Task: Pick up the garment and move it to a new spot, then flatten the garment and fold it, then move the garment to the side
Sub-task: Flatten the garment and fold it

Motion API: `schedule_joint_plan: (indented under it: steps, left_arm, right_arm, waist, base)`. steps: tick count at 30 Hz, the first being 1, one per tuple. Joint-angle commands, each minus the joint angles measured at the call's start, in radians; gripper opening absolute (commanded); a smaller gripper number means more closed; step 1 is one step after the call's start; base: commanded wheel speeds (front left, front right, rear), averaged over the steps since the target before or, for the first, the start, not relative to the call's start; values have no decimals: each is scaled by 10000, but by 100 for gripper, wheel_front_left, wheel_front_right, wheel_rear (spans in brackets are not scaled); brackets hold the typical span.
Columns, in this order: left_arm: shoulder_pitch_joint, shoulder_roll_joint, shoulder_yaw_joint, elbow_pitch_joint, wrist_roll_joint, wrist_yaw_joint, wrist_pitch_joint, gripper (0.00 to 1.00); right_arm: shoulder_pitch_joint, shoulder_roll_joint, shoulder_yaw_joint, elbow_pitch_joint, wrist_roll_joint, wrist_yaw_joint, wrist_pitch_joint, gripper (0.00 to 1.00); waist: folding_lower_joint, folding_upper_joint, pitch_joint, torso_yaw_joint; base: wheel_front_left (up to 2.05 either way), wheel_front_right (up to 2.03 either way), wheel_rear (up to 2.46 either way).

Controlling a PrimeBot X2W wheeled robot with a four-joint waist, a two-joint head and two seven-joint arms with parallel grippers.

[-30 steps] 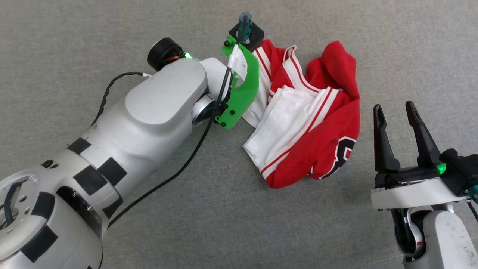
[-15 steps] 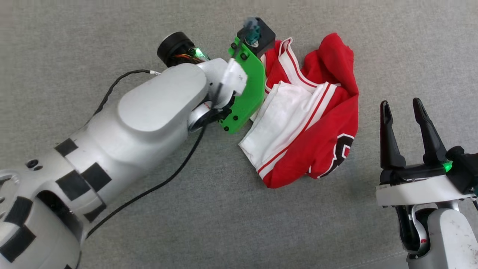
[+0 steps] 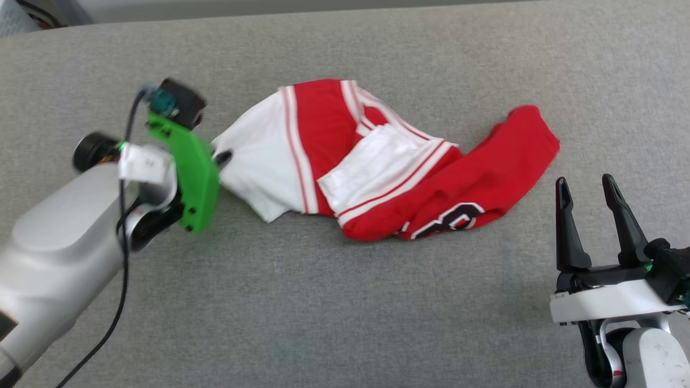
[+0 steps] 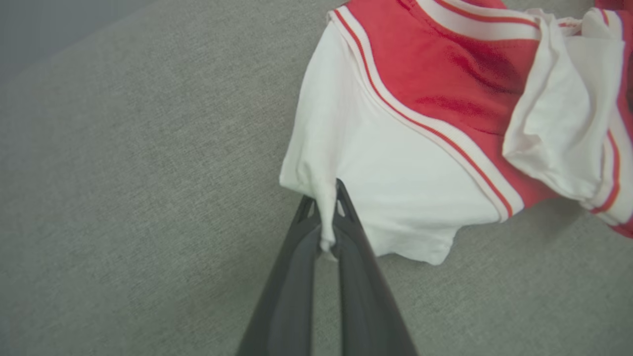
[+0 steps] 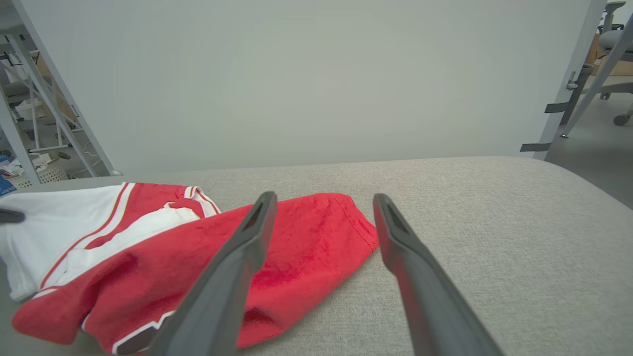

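The garment (image 3: pixel 377 161), a red jersey with white sleeves and striped trim, lies stretched out and rumpled across the grey cushion, part of its black print showing at the front (image 3: pixel 442 221). My left gripper (image 3: pixel 222 157) is shut on the edge of one white sleeve (image 4: pixel 326 212) at the garment's left end. In the left wrist view the pinched cloth bunches between the two dark fingers (image 4: pixel 346 237). My right gripper (image 3: pixel 586 186) stands open at the lower right, apart from the garment's red end (image 5: pixel 316 232), nothing between its fingers.
The grey cushioned surface (image 3: pixel 345 302) stretches wide to the front and left of the garment. A pale wall (image 5: pixel 316 74) rises behind its far edge, with metal frames and clutter (image 5: pixel 29 148) off to one side.
My left gripper has pulled the sleeve leftwards, drawing the bunched garment out into a long shape. The head view has also shifted, showing the cushion's far edge. The right gripper stays open.
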Motion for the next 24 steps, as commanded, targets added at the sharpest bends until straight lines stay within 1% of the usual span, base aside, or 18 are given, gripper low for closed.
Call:
schedule_joint_plan:
  steps: [1, 4, 7, 10, 13, 14, 15, 16, 18, 20, 22, 24]
  left_arm:
    - [437, 248, 45, 101, -186, 152, -145, 0]
    - [1181, 599, 155, 349, -609, 345, -377, 0]
    - [1719, 719, 163, 703, -889, 430, -473, 0]
    - [2121, 575, 201, 1131, -1152, 468, -607, 0]
    - [2289, 308, 278, 1585, -1140, 455, -1133, 1]
    - [2305, 221, 325, 1699, -1062, 477, -1456, 72]
    - [2335, 103, 410, 1827, -971, 569, -1914, 100]
    - [2344, 29, 441, 1880, -809, 640, -2346, 100]
    - [2407, -123, 563, 1957, -454, 915, -3453, 100]
    - [2513, -260, 725, 1952, -87, 1306, -4661, 100]
    - [2751, -425, 965, 1775, 73, 1615, -5168, 100]
    - [2971, -537, 1343, 1432, 420, 2046, -5348, 100]
  right_arm:
    - [113, -10, -3, -31, -51, -9, -59, 100]
    - [192, -10, -23, -48, -97, -9, -59, 100]
    - [269, -10, -65, -56, -157, -9, -59, 100]
    - [333, -10, -79, -45, -221, -9, -59, 100]
    - [367, -10, -79, -45, -313, -9, -59, 100]
    - [371, -10, -80, -52, -351, -9, -59, 100]
    - [378, -10, -75, -75, -417, -9, -59, 100]
    - [377, -12, -80, -100, -463, -9, -59, 100]
    - [362, -107, -110, -182, -537, -9, -59, 100]
    - [293, -318, -157, -267, -583, -9, -59, 100]
    - [151, -574, -231, -368, -611, -9, -59, 100]
    - [-89, -870, -321, -464, -604, -9, -59, 100]
  waist:
    - [-1, 0, -324, 307]
    - [-1, 0, -364, 318]
    - [-1, 0, -364, 324]
    - [-1, 0, -384, 340]
    - [-1, 0, -530, 381]
    - [-1, 0, -614, 398]
    - [-1, 0, -726, 421]
    - [-1, 0, -825, 444]
    - [-1, 0, -1069, 527]
    - [-1, 0, -1304, 653]
    - [-1, 0, -1514, 800]
    - [-1, 0, -1660, 968]
  base:
    - [0, 0, 0]
    - [0, 0, 0]
    - [0, 0, 0]
    - [0, 0, 0]
    - [0, 0, 0]
    - [0, 0, 0]
    - [0, 0, 0]
    - [0, 0, 0]
    - [0, 0, 0]
    - [0, 0, 0]
    - [0, 0, 0]
    - [0, 0, 0]
